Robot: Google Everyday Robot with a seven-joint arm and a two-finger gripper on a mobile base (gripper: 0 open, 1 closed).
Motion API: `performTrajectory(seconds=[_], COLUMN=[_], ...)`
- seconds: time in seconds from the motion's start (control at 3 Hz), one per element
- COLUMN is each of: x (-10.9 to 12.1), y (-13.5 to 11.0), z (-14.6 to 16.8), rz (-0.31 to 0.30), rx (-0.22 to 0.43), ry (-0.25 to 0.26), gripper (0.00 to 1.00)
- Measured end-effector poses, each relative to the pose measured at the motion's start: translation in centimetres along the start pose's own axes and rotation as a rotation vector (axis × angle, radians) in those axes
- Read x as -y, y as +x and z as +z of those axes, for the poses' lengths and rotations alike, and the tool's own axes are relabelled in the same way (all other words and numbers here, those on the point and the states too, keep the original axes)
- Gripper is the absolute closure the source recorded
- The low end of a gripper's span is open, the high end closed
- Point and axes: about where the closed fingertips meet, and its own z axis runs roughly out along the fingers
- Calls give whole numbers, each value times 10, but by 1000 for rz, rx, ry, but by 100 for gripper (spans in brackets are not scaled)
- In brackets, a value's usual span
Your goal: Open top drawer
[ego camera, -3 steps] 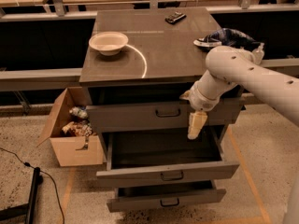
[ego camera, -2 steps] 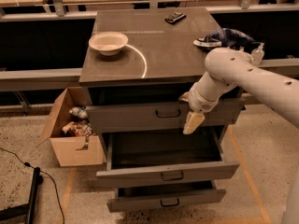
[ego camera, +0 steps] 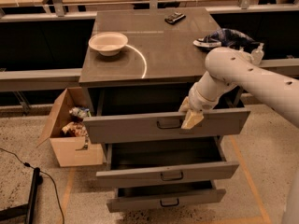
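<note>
The top drawer (ego camera: pixel 131 127) is a wide grey drawer, uppermost of three in the cabinet. It stands pulled out, with its dark inside showing behind the front panel. Its small dark handle (ego camera: pixel 169 124) is mid-front. My gripper (ego camera: pixel 190 119), cream-coloured on the end of the white arm, is at the drawer front's upper edge, just right of the handle. Whether it touches the handle cannot be told.
The middle drawer (ego camera: pixel 140 174) and bottom drawer (ego camera: pixel 140 200) also stand pulled out. On the cabinet top (ego camera: pixel 163 55) are a white bowl (ego camera: pixel 108 43), a dark remote (ego camera: pixel 174 17), a bundled cloth (ego camera: pixel 224 37) and a small bottle (ego camera: pixel 257 54). A cardboard box (ego camera: pixel 70 148) with items sits on the floor at left.
The top drawer has slid out toward the camera, and its dark inside now shows. My gripper has barely moved; with the drawer front now further out, it is at the front's top edge instead of below and right of the handle.
</note>
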Motion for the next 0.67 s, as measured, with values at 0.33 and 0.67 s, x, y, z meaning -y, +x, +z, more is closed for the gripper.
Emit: performTrajectory(seconds=[0.33,0.67], x=[1,1], y=[-2,-2], z=[-5,-6], rz=[0,0], rx=[0,0], ry=[0,0], gripper=[83,58])
